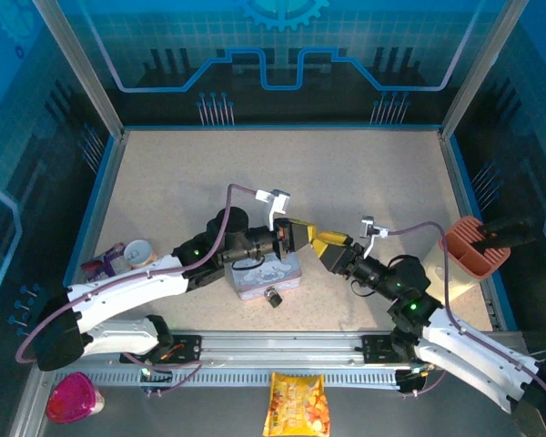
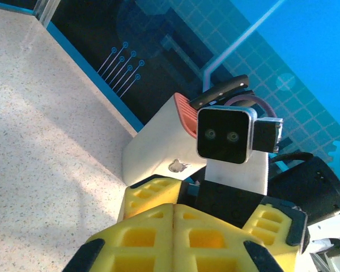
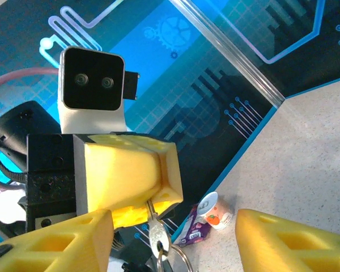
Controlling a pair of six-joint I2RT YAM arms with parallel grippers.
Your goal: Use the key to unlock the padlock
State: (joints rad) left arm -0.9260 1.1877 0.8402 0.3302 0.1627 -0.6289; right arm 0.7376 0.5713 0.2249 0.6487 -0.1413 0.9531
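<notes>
My left gripper [image 1: 309, 235] hangs above the middle of the table, and its yellow fingers [image 2: 174, 215] are pressed together. In the right wrist view they pinch the blade of the small silvery key [image 3: 157, 233], which hangs down with a key ring on its head. My right gripper [image 1: 329, 249] faces the left one tip to tip. It is open [image 3: 175, 249], with one finger on each side of the hanging key and no contact. The tiny dark padlock [image 1: 274, 297] lies on the table just in front of the tin, below both grippers.
A pale blue tin [image 1: 264, 276] sits under the left gripper. A white caddy with an orange rim [image 1: 473, 248] stands at the right edge. A yogurt cup [image 1: 138, 252] and a purple pack [image 1: 105, 266] lie at the left. A snack bag [image 1: 296, 405] lies past the front rail.
</notes>
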